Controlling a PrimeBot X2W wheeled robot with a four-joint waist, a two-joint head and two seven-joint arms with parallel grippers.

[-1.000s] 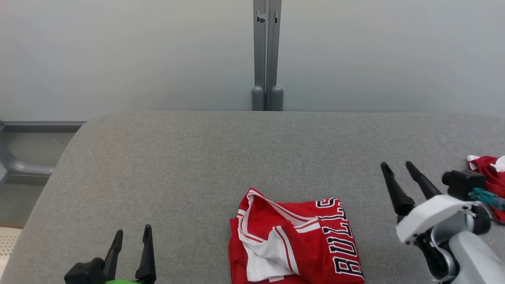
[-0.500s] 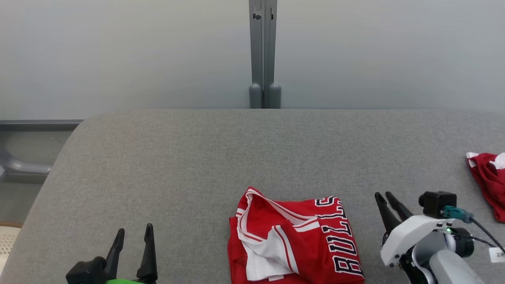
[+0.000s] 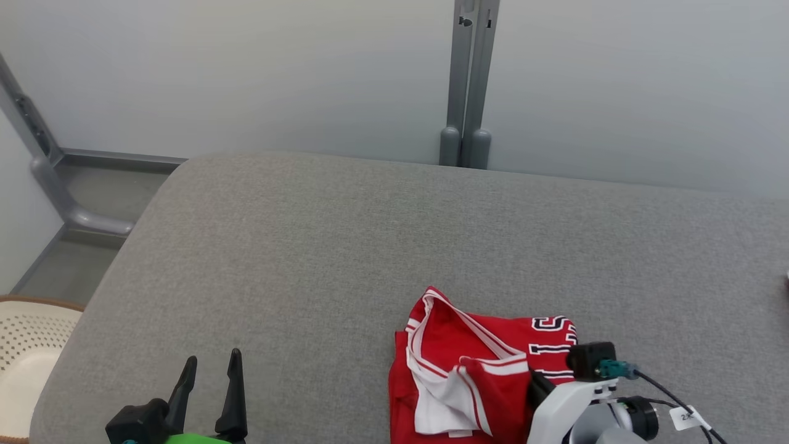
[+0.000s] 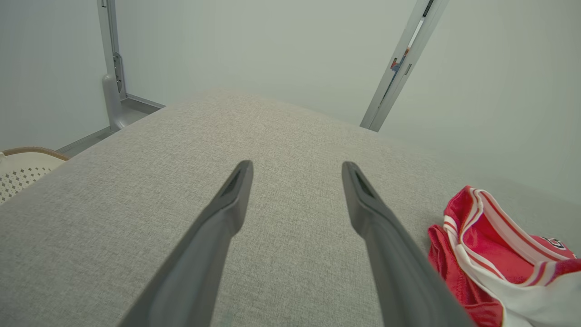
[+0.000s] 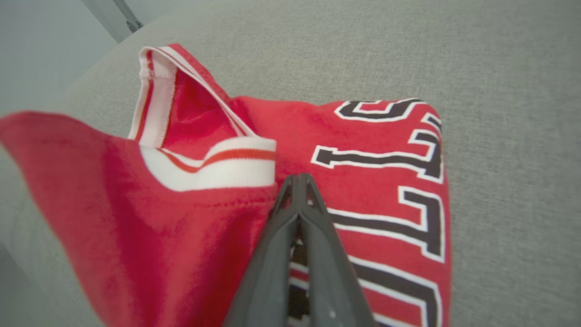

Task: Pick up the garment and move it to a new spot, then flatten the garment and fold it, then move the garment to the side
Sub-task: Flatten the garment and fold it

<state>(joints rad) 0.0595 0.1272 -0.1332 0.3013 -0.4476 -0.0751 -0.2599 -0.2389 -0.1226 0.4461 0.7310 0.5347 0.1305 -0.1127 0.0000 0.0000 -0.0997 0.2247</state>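
Meanwhile, in the head view the camera had swung, and the right arm [image 3: 567, 404] had come from 3 o'clock onto the jersey [image 3: 468, 364], which lay at 6 o'clock on the cushion [image 3: 339, 246], long axis 12 to 6, striped opening toward 11. The left gripper [image 3: 212, 359] stood spread at 7. Left wrist: jersey at 4. Right wrist: the right gripper [image 5: 299, 178], spread before, was pressed together over the lettering; whether it pinched cloth, unclear.

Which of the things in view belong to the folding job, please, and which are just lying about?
Belongs to the job: red jersey; grey padded table it lies on; right end effector, shut over the jersey; left end effector, open.
Just about: white perforated basket; grey post at the wall.
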